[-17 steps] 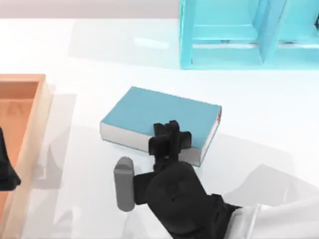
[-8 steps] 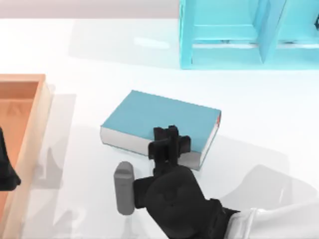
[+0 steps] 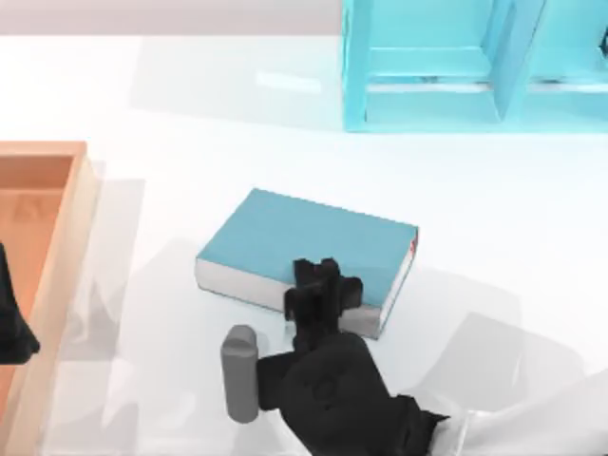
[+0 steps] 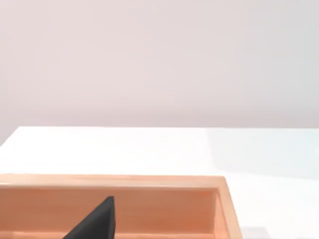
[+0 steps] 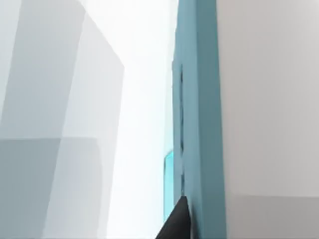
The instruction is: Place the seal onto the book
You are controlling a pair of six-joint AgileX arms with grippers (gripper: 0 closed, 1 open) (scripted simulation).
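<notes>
1. Vs the pic from a sec ago: the book [image 3: 309,249] has shifted. Its near-left corner sat further left and a bit farther from me then; now the whole thing is a touch nearer and more to the right, w/ the far edge sitting lower in the top view. Looks like it got nudged or dragged along.
2. The right hand [image 3: 321,290] moved too. It's come a little nearer to me, and the arm body behind it has slid toward the near edge of the desk [image 3: 190,123].
3. Right hand now: parked over the near long edge of the book, roughly mid-edge, overlapping the white page edges and the teal cover. Can't tell if the fingers are apart or together, it's just a dark lump from above. Can't tell if it's holding anything either, or whether it's actually touching the book vs just above it.
4. The seal: can't spot it; if it's in that hand, it's hidden.
5. Right wrist view is mostly a teal edge up close w/ white desk beside it, plus one dark fingertip [image 5: 174,224] at the frame edge.
6. Left hand [image 3: 11,328] is idle at the far left of the top view, over the wooden tray [image 3: 76,218]. Same spot as before. Its wrist cam shows the tray wall and one dark finger tip, so no idea on open/closed.
7. Turquoise shelf unit [image 3: 427,104] sits far right, well apart from the book. Unchanged.
</notes>
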